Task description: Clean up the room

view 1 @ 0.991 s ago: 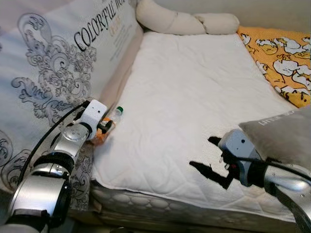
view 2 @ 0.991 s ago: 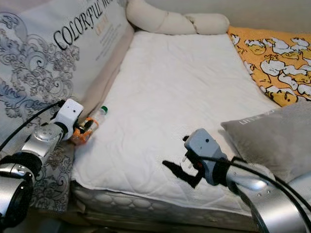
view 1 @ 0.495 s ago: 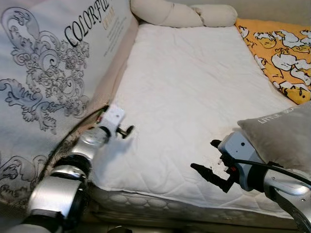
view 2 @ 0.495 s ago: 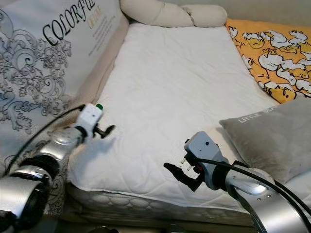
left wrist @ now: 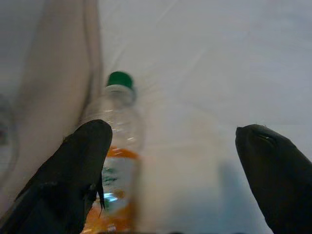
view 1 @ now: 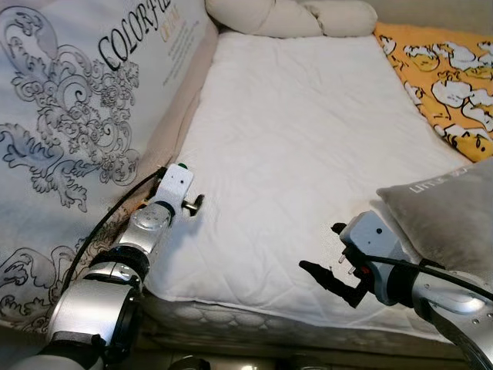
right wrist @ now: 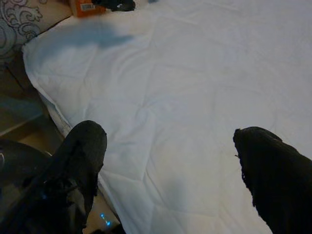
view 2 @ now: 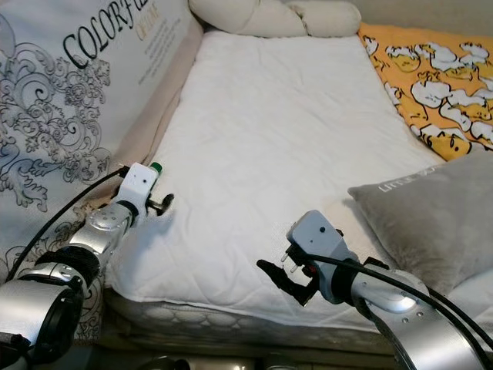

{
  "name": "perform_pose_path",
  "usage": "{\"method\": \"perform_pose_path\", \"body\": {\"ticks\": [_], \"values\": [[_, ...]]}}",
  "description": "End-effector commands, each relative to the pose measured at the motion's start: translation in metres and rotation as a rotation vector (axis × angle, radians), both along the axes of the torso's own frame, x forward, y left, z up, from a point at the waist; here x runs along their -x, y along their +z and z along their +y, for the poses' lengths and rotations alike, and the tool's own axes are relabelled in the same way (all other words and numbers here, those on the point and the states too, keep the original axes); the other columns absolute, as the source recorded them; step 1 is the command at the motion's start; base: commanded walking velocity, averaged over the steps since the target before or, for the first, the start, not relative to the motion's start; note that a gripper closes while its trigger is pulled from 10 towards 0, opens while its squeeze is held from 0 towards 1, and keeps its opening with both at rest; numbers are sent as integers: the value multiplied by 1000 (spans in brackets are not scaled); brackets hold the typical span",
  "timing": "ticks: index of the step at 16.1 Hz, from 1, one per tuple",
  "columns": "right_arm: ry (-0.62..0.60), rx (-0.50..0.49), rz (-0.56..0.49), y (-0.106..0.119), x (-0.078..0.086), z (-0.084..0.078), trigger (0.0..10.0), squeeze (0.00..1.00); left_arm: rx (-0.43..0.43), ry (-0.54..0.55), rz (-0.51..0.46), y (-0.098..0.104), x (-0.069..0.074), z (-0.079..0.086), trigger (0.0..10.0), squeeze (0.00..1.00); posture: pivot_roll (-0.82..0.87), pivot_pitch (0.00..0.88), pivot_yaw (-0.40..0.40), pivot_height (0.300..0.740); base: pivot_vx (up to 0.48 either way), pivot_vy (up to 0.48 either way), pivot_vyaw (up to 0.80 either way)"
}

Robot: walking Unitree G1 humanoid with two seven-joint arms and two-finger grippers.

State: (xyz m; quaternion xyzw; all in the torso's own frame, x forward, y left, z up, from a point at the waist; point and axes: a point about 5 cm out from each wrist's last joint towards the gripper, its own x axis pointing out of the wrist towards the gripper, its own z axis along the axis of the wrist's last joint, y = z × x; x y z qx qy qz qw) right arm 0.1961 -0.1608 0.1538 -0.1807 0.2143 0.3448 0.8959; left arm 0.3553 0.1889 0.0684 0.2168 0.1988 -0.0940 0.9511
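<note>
A clear plastic bottle [left wrist: 118, 146] with a green cap and an orange label lies on the white mattress [view 1: 308, 139], against its left edge. In the right eye view its green cap [view 2: 156, 166] peeks out past my left wrist. My left gripper [left wrist: 180, 170] hovers over it, open, with one finger [left wrist: 73, 170] overlapping the bottle's side and nothing held. In the head views the left gripper [view 1: 192, 205] sits at the mattress's left edge. My right gripper [view 1: 327, 254] is open and empty above the mattress's front edge. The bottle's orange label [right wrist: 85, 7] also appears in the right wrist view.
A tall printed panel [view 1: 77, 116] with grey scrollwork stands along the bed's left side. A grey pillow [view 1: 447, 216] lies at the front right, an orange duck-print blanket [view 1: 447, 85] at the far right, and cream bolsters [view 1: 293, 15] at the head.
The camera has shifted. My left gripper has swung over the bottle, and its wrist now hides most of it. The right gripper has hardly moved.
</note>
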Motion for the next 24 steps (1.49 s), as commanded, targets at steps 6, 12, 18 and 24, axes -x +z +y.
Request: {"method": "perform_pose_path", "body": {"ticks": [6, 12, 18, 24], "values": [[-2, 87, 26, 10, 21, -28, 10000, 0, -122, 126, 31, -3, 9, 41, 10000, 0, -359, 79, -16, 740, 0, 0, 0], [53, 119, 45, 21, 25, -39, 10000, 0, -117, 172, 43, -11, 17, 50, 10000, 0, -387, 76, -76, 740, 0, 0, 0], [141, 49, 14, 30, 25, -27, 10000, 0, -221, 236, 11, -11, 21, 63, 10000, 0, -412, 95, -110, 740, 0, 0, 0], [229, -35, 36, 24, 27, -12, 10000, 0, -194, 258, 44, -15, 24, 64, 10000, 0, -415, 98, -98, 740, 0, 0, 0]]}}
